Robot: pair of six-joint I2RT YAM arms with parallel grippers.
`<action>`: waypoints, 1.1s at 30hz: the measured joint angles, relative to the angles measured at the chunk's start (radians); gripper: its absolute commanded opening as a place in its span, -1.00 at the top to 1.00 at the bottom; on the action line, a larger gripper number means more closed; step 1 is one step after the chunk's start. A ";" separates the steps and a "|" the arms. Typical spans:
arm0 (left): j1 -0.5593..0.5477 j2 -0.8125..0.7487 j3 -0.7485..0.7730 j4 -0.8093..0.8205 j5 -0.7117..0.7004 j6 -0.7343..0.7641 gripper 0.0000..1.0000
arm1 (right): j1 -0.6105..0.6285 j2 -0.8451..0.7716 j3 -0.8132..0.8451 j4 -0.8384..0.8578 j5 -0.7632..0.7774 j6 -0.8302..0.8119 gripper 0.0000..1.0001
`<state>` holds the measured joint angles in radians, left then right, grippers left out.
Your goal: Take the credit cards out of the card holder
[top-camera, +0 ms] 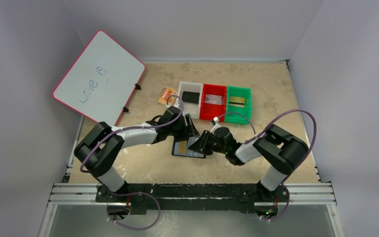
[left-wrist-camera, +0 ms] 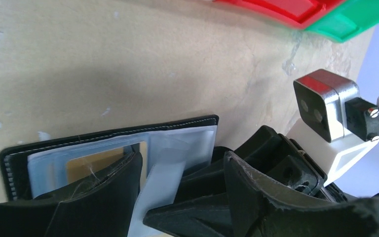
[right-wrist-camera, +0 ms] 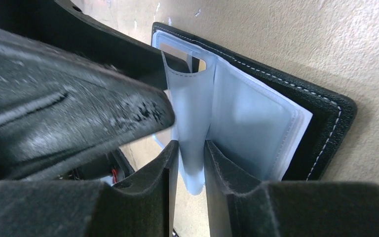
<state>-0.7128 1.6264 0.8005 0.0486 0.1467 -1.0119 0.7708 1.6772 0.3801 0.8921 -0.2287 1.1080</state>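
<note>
Pinching one pale sleeve of the open card holder [right-wrist-camera: 256,123], the right gripper [right-wrist-camera: 191,148] stands over it; the left gripper [left-wrist-camera: 182,168], spread, has one finger on the gold card [left-wrist-camera: 94,163].

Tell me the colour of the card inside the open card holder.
Gold-tan. The card in the card holder shows best in the left wrist view.
</note>
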 measured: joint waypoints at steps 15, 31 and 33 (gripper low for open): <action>-0.019 0.006 -0.014 0.052 0.056 -0.051 0.03 | -0.005 -0.248 -0.035 -0.198 0.034 -0.037 0.01; -0.096 0.049 0.022 0.055 0.066 -0.071 0.18 | -0.005 -0.872 -0.032 -0.843 0.283 -0.079 0.30; -0.100 0.072 0.020 0.055 0.057 -0.075 0.18 | -0.006 -0.905 -0.032 -0.855 0.291 -0.078 0.34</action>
<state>-0.8124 1.6981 0.8204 0.1040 0.2039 -1.0870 0.7650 0.7719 0.3477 0.0372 0.0624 1.0298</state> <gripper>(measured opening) 0.415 0.353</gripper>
